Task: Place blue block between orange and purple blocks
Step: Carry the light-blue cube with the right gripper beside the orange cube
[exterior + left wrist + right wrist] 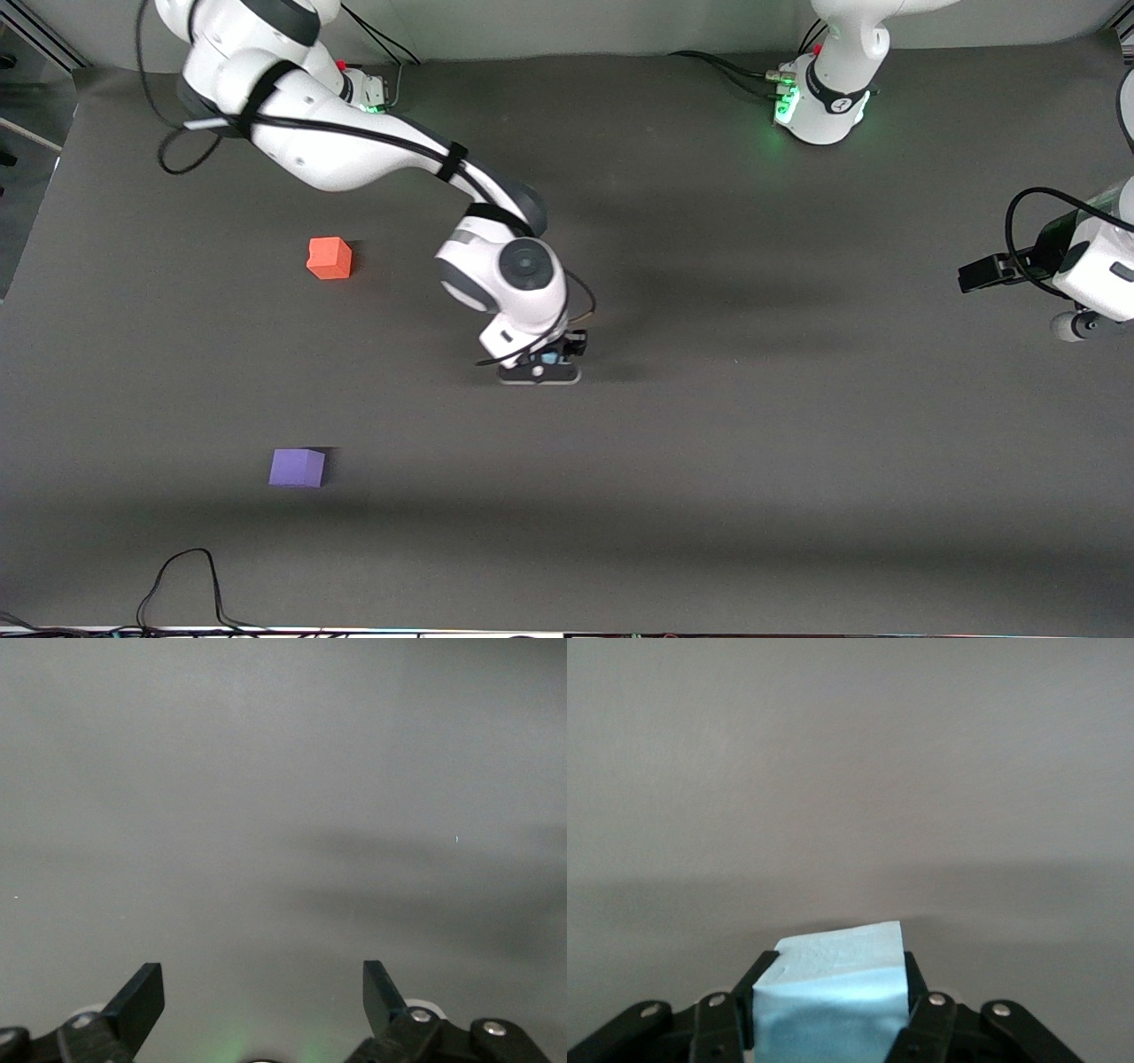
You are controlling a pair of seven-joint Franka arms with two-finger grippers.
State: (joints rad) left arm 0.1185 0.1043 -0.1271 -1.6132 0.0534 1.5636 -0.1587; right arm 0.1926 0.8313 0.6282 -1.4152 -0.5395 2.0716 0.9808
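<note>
Right claw (pixel 542 361) is a little above the bench (pixel 797 443) near its middle, fingers pinched on the blue block (pixel 833 992). The right wrist view shows the cube seated squarely between both fingers (pixel 920 1014), with its top face and one edge showing past the tips. In the front view only a sliver of blue shows under the wrist. The block is held clear of the bench.

Orange block (pixel 330 258) lies toward the right arm's end, farther from the front camera. Purple block (pixel 298 467) lies nearer to that camera, roughly in line with the orange one. The two are well apart, leaving a bare gap of bench between them, presumably the target spot. The held block is well apart from that gap, toward the bench's middle.

Left claw (pixel 261 1005) waits over the left arm's end of the bench, fingers spread, nothing between them. Judged step: grasp made, lift and carry toward the gap under way.
</note>
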